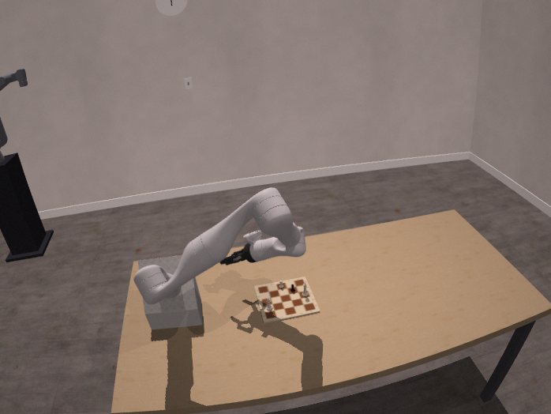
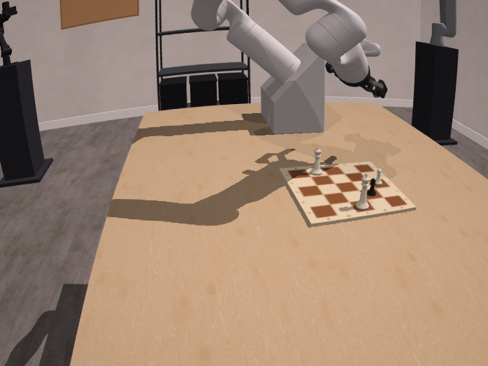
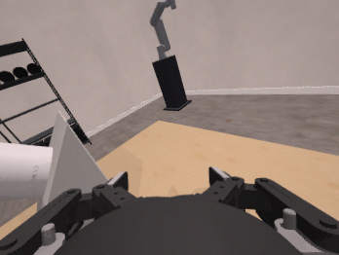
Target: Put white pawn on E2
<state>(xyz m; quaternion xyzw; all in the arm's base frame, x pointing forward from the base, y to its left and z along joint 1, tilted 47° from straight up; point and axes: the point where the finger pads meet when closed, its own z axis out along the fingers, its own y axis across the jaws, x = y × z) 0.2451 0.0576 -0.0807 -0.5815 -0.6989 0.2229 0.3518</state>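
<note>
A small chessboard [image 1: 311,311] [image 2: 315,218] lies on the wooden table [image 1: 400,267] [image 2: 236,275] [image 3: 195,146]. The white pawn [image 1: 281,284] [image 2: 378,176] stands upright near the board's edge. Close to it stands a black pawn [image 1: 292,287] [image 2: 371,187]. A tall white piece [image 1: 305,290] [image 2: 362,193] stands beyond that. Another tall white piece [image 1: 269,305] [image 2: 316,161] stands at the board's corner nearest the arm's base. My gripper [image 1: 224,260] [image 2: 380,89] [image 3: 169,178] is open and empty. It hangs well above the table beside the arm's base, away from the board. The wrist view shows no board.
The arm stands on a grey block [image 1: 175,307] [image 2: 293,106] at the table's end. A black shelf rack [image 2: 203,78] and black pedestals [image 1: 20,209] [image 2: 433,90] [image 3: 170,83] carrying other arms stand on the floor around the table.
</note>
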